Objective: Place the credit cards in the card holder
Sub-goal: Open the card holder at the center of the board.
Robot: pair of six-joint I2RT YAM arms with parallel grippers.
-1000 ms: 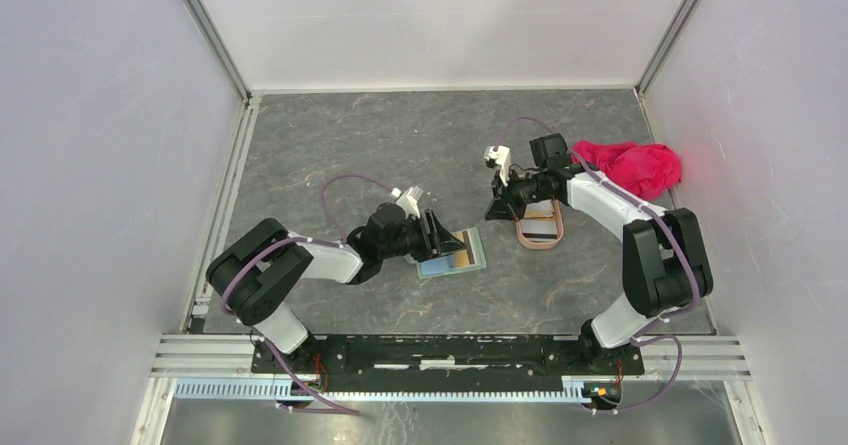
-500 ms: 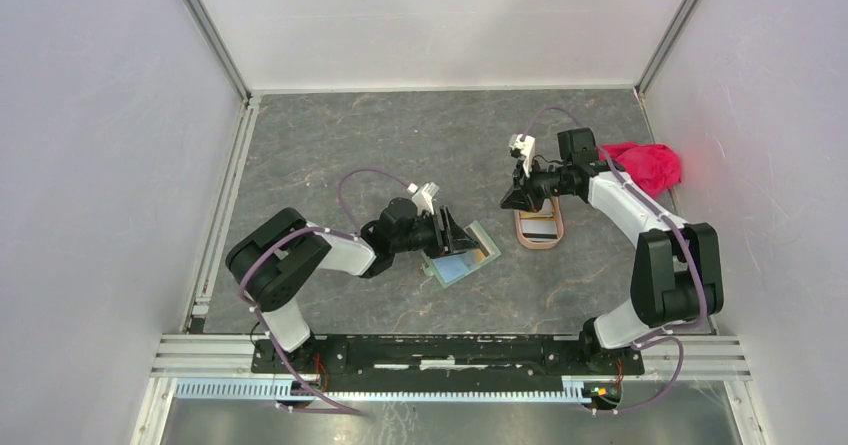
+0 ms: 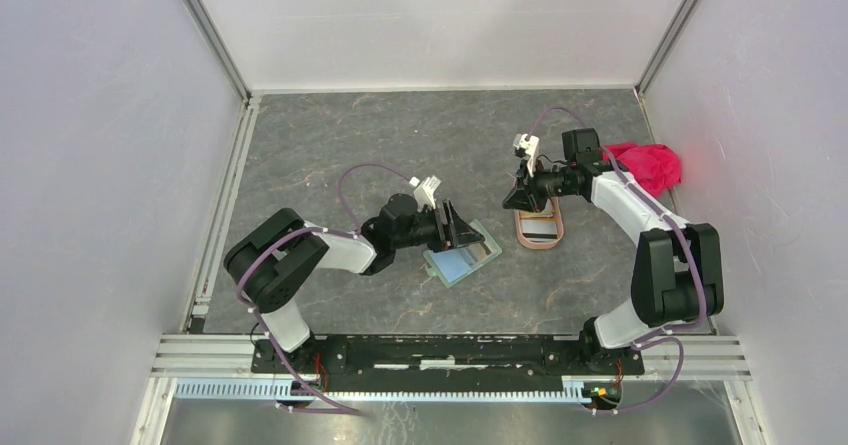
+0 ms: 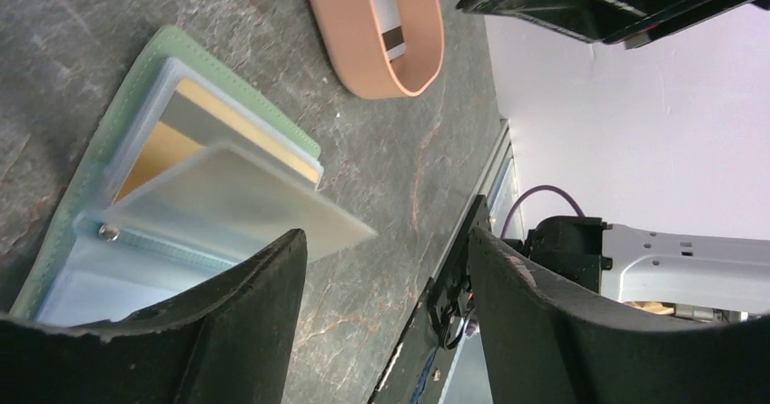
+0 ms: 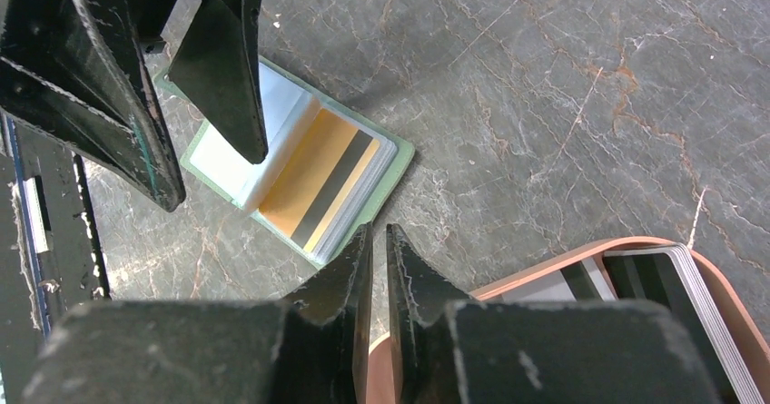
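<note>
The sage-green card holder (image 3: 464, 258) lies open on the table, also in the left wrist view (image 4: 129, 84) and the right wrist view (image 5: 389, 165). A yellow-orange credit card with a dark stripe (image 5: 323, 184) sits in a pocket, under a raised clear pocket leaf (image 4: 227, 206). My left gripper (image 3: 455, 227) is open over the holder (image 4: 386, 241), with one finger (image 5: 238, 95) near the leaf. My right gripper (image 3: 517, 198) is shut and empty (image 5: 379, 233), above the table between the holder and the tray. More credit cards (image 5: 676, 290) lie stacked in the tray.
The pinkish-brown oblong tray (image 3: 541, 242) stands right of the holder, also in the left wrist view (image 4: 340, 27) and the right wrist view (image 5: 554, 270). A red-pink cloth (image 3: 648, 165) lies at the back right by the wall.
My right gripper drew back up and to the right, away from the holder. My left gripper moved right and the holder shifted and turned a little with it. The last half second shows little motion.
</note>
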